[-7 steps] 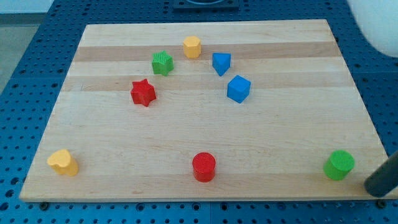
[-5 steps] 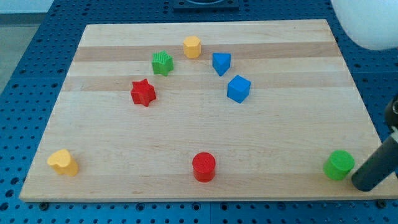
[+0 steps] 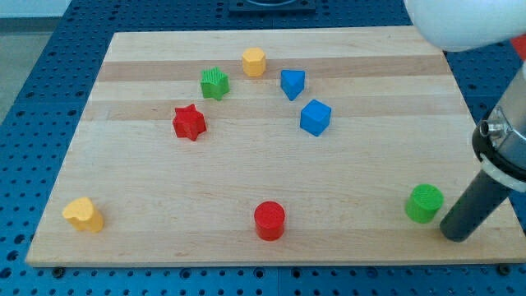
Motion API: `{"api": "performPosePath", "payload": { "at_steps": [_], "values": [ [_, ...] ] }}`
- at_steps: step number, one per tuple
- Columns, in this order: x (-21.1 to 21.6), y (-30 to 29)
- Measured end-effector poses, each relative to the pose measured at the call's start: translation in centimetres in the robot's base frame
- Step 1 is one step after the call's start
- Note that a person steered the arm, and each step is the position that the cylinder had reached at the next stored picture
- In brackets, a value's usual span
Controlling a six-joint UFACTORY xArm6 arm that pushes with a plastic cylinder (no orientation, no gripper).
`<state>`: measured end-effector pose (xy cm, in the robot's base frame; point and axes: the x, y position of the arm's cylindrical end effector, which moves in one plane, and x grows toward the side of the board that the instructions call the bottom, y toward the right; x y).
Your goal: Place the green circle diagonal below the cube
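Observation:
The green circle (image 3: 424,203) lies near the board's bottom right corner. My tip (image 3: 456,234) is just to its right and slightly below, close to or touching it. The blue cube (image 3: 315,117) sits well up and to the left of the green circle, in the upper middle of the board.
A blue wedge-like block (image 3: 292,84), a yellow hexagon (image 3: 254,62), a green star (image 3: 214,83) and a red star (image 3: 189,122) lie around the cube's upper left. A red circle (image 3: 269,220) sits at bottom centre, a yellow heart (image 3: 84,215) at bottom left. The wooden board (image 3: 164,181) edge runs just below my tip.
My tip has moved left from the board's right edge and has pushed the green circle a little to the left and up. The other blocks have not moved.

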<state>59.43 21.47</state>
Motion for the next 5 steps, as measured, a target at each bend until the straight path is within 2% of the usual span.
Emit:
{"api": "performPosePath", "payload": {
  "at_steps": [4, 5],
  "values": [
    [-2.6, -2.8],
    [-4.4, -2.8]
  ]
}}
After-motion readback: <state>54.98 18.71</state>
